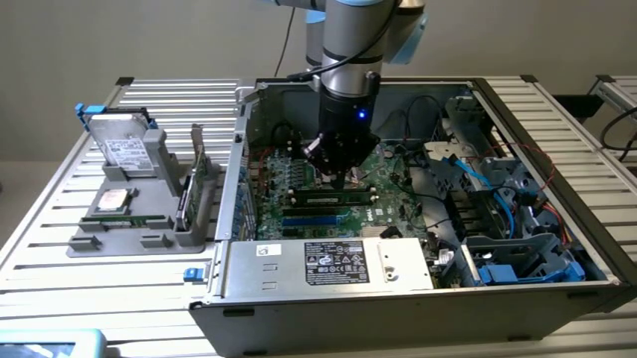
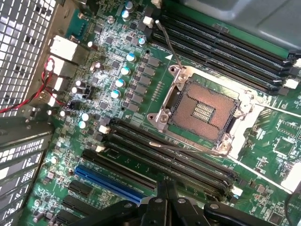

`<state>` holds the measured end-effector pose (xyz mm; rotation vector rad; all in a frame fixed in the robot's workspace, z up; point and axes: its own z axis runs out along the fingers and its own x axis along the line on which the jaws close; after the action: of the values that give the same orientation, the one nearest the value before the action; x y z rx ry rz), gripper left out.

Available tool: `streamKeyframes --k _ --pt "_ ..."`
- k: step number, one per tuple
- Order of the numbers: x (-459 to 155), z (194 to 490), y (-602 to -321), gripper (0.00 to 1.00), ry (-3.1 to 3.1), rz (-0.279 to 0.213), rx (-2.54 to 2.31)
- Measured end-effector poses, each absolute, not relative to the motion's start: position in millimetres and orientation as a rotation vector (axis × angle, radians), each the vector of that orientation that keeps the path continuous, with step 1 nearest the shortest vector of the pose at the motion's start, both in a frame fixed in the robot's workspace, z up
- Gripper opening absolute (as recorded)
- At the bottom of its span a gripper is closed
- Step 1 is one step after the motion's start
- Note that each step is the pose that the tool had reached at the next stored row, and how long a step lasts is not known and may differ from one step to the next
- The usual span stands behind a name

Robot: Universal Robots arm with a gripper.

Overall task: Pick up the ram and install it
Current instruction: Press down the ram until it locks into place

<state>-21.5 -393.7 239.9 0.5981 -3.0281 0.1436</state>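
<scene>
Your claw (image 1: 339, 177) hangs inside the open computer case (image 1: 518, 216) with its fingers (image 2: 165, 195) pressed together on nothing, their tips just above the black memory slots (image 2: 164, 157) beside the bare processor socket (image 2: 202, 110). The ram (image 1: 333, 200) sits seated in a slot on the motherboard (image 1: 298, 179), directly below the claw. A white label (image 1: 336, 262) with dark print lies on the grey power supply (image 1: 398, 270), but you cannot read its writing.

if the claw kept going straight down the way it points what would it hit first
Most likely the ram sitting in its slot directly beneath the shut claw; depth is hard to judge, so it may already be touching.
</scene>
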Motion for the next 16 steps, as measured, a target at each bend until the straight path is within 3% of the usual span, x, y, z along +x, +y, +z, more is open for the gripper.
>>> streamKeyframes --k 16 --pt "-21.5 239.9 -393.7 0.11 -3.087 0.154 0.329"
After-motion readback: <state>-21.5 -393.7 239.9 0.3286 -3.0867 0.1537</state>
